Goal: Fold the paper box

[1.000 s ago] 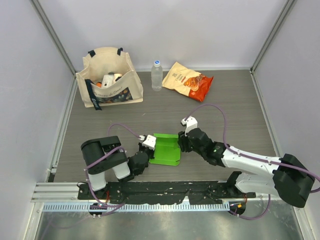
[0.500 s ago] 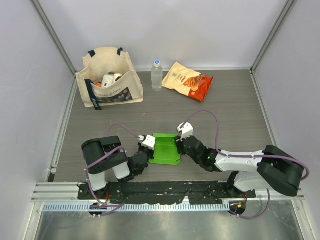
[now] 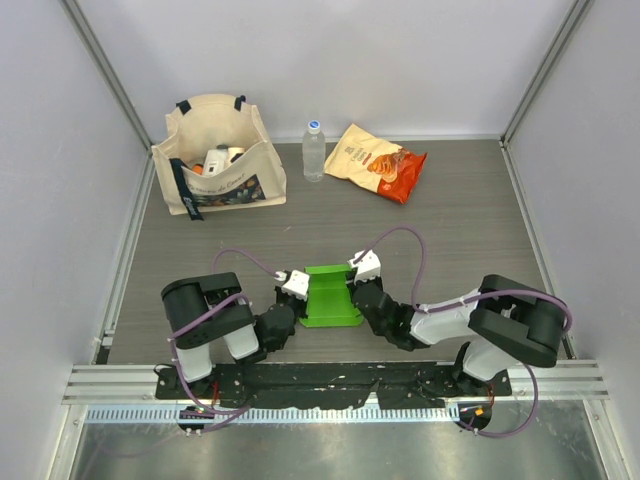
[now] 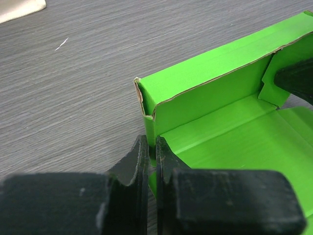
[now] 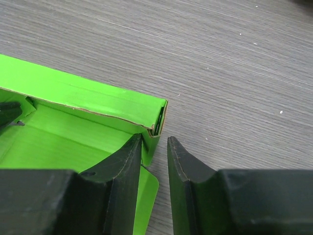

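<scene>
Presently noted at lower centre of the overhead view: paper box (image 3: 330, 297), bright green, standing as a shallow tray with raised side walls. Rests flat on the grey wood-grain table (image 3: 450, 220), directly between the two grippers. Shows, in the left wrist view, a doubled-over upright wall with a raw brownish cut edge, meeting a longer wall that runs off toward the upper right of the frame. Shows, in the right wrist view, the matching corner at frame centre, plus a small rounded flap lying low near the bottom edge.

Left gripper (image 4: 151, 147): pressed closed on the box's left wall close to the corner. Thin card pinched between the fingers, with no gap to be seen.

Right gripper (image 5: 154, 142): straddles the opposite wall at its corner, one finger inside the tray and the other outside. Jaws narrowly parted; sliver of table visible between the outer finger and the card. No firm hold evident.

Further out, along the far side of the table and well apart from the box: cream tote bag (image 3: 215, 155) at upper left with items inside; clear water bottle (image 3: 314, 150) upright just to its right; orange snack bag (image 3: 378, 160) lying flat right of the bottle.
</scene>
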`<state>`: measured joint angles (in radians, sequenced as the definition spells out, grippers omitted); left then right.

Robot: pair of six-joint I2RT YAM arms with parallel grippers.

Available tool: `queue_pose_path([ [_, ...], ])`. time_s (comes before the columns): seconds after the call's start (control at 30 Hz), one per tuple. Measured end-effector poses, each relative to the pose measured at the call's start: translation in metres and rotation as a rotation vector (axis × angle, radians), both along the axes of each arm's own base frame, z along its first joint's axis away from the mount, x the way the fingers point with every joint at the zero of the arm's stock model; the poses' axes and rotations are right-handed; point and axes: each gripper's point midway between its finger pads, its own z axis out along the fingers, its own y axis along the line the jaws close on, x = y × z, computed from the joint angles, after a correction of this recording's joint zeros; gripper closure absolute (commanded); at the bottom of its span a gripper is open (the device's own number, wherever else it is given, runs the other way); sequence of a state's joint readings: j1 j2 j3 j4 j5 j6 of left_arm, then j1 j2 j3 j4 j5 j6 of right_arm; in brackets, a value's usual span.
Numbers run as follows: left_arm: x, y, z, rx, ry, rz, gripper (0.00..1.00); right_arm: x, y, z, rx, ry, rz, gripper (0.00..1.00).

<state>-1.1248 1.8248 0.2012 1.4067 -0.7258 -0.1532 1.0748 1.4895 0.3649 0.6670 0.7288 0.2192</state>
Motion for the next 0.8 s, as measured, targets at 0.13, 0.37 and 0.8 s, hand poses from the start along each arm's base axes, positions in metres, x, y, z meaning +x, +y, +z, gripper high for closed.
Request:
queue_pose_path([
  [0.13, 0.0, 0.0, 0.0, -0.001, 0.001, -0.001, 1.0, 0.003, 0.001, -0.001, 0.004, -0.03, -0.035, 0.81],
  [0.37, 0.001, 0.002, 0.0, -0.011, 0.004, 0.02, 1.0, 0.01, 0.009, -0.005, -0.009, -0.09, -0.132, 0.99],
  [0.8, 0.004, 0.021, -0.003, -0.038, 0.016, 0.111, 1.0, 0.003, 0.023, -0.008, 0.039, -0.209, -0.556, 0.99],
])
